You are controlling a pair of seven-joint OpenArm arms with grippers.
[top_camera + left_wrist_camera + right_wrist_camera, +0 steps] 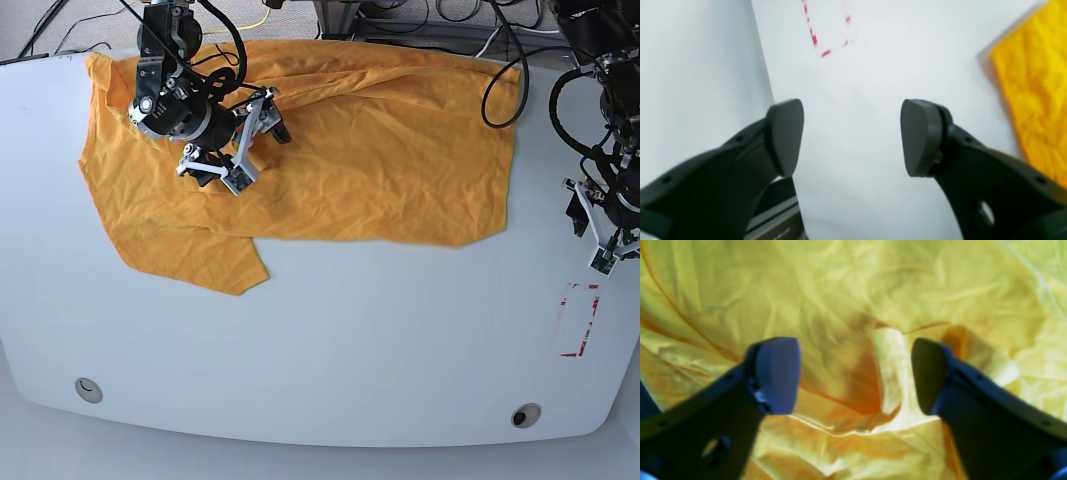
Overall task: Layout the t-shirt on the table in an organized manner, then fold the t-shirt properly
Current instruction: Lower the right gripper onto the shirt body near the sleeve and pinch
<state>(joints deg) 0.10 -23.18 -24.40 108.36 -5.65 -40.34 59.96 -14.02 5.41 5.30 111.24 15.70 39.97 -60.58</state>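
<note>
The t-shirt (330, 150) is a plain orange-yellow cotton one, spread wide over the far half of the white table (330, 360) but not yet tidy: its top edge runs along the table's far rim, long creases cross the upper part, its right edge ends in a fairly straight vertical line, and at the lower left a flap of cloth juts toward the camera in a blunt corner. In the right wrist view the fabric (853, 290) fills the whole picture, finely wrinkled, with a small upright fold of cloth standing between the two dark pads; the view is blurred, so it is hard to say whether either pad touches that fold. The right gripper (240, 140) is over the shirt's upper left area, its arm reaching in from the far left corner and angled down toward the cloth, jaws spread apart with nothing clamped. The left gripper (851, 136) hangs over bare table well to the right of the shirt, its jaws also wide apart and empty, with a strip of orange cloth (1033, 86) at the side of its view and a red tape rectangle (578, 321) near it on the table's right side.
</note>
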